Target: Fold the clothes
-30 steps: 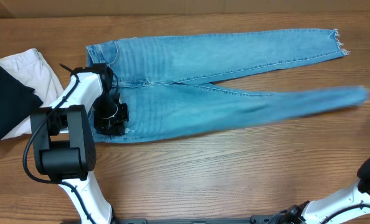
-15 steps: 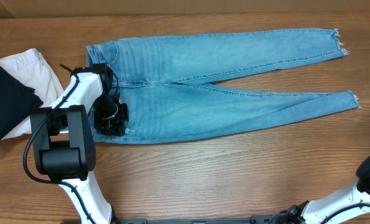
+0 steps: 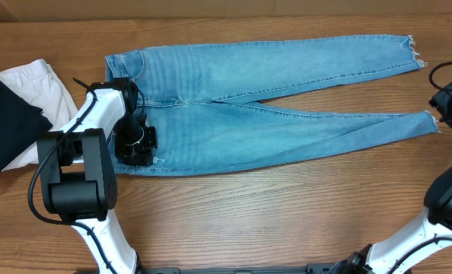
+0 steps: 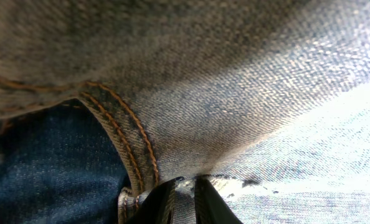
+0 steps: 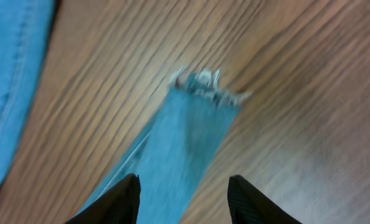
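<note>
overhead and wrist views; fold not yet begun. the jeans (image 3: 241, 99) lie flat on the wooden table (image 3: 287, 221), waistband to your left, both legs running right and splayed in a narrow v. the left gripper (image 3: 138, 146) sits at the near corner of the waistband. in its wrist view the jaws are pressed together on a thin fold of denim beside the orange-stitched seam (image 4: 132, 140), so that end reads as pinched. the right gripper (image 5: 184, 202) hangs above the frayed hem (image 5: 203, 84) of the near leg, jaws spread wide and gripping nothing. the hem lies ahead of the fingertips (image 5: 119, 199), not between them. a black folded garment (image 3: 5, 122) lies over part of a white folded garment (image 3: 39, 87) at the far left, apart from the work.

the step in hand appears to be securing the near ankle so that this leg can be laid over the far one. bring the right gripper forward until the hem sits between the fingers, lower to the wood, and close just behind the fraying, taking both layers. the loose threads alone would likely slip. then lift both ends together, keep the leg lightly taut, and set its hem on the far hem (image 3: 412, 49), edges matched.
</note>
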